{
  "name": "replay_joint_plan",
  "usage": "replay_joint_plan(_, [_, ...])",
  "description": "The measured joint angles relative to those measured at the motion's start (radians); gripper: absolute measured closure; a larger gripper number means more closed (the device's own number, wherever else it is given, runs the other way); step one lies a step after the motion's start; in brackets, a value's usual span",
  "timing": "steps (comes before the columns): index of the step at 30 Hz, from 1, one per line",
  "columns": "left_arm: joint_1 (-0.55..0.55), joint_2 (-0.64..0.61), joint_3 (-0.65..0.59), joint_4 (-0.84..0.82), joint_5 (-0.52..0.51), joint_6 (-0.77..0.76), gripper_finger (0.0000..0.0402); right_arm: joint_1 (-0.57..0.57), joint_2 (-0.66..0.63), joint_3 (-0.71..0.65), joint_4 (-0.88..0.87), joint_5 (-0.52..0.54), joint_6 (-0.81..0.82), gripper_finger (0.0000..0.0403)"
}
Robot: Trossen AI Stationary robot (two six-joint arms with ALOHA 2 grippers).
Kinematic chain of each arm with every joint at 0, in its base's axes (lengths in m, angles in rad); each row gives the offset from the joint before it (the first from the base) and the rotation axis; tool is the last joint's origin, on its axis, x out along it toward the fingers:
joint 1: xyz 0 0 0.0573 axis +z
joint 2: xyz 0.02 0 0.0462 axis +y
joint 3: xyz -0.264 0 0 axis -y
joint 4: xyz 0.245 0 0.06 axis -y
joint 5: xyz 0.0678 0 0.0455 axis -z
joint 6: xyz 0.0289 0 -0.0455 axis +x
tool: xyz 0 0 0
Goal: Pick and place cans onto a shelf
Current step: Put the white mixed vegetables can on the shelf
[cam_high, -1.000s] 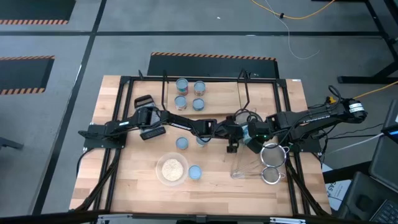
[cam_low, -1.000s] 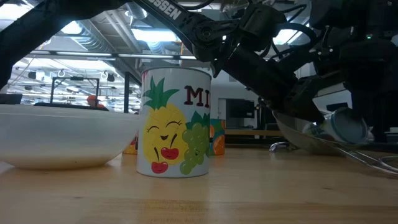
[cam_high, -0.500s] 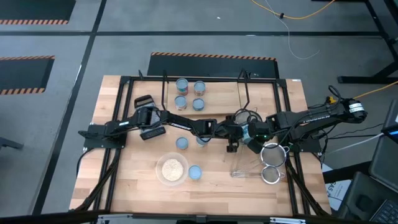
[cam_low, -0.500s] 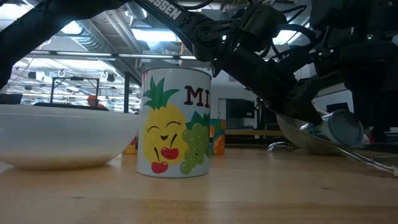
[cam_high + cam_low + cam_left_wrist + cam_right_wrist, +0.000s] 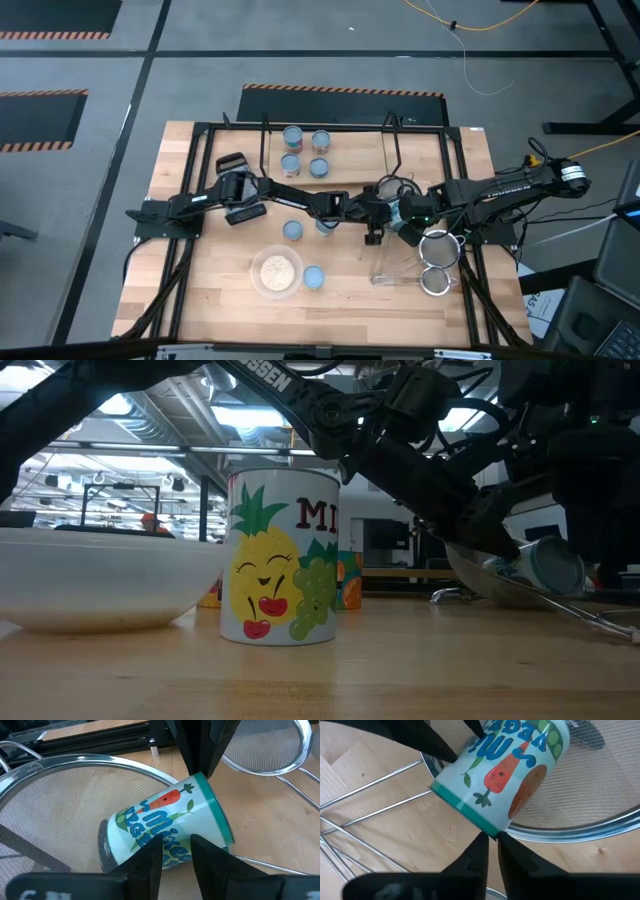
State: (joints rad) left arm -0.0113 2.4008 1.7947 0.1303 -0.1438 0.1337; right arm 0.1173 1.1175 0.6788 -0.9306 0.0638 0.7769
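Nearest us on the table, beside the bowl of pale grains [image 5: 277, 272], one loose can [image 5: 313, 277] is still waiting upright, and another loose can [image 5: 292, 231] is standing a little farther in. What looks like a third is peeking out from under the left arm, though we cannot be sure.

Toward the middle right, both arms are meeting over a tipped can [image 5: 170, 820] that is lying on its side in the wire strainer [image 5: 60, 805]. The right gripper [image 5: 491, 842] is pinching the rim of this can, its fingers drawn almost together on the teal edge. The left gripper [image 5: 175, 845] is hovering just beside the can's body with its fingers apart, and we cannot tell whether they are touching it. We judge that we are working on getting this can out of the strainer, so it is not yet on its way to the shelf.

Farther back, the shelf [image 5: 350, 170] is already carrying four cans, the shelved cans [image 5: 291, 135] sitting in a tight group at its left end.

We are reckoning the job roughly half done: four are placed, while the tipped one and the loose ones are still waiting.
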Motion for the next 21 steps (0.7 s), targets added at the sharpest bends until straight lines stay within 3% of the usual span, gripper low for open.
replay_joint_plan(21, [-0.001, 0.0, 0.002, 0.005, 0.003, -0.025, 0.0304, -0.001, 0.0, 0.002, -0.017, 0.0, 0.056, 0.0357])
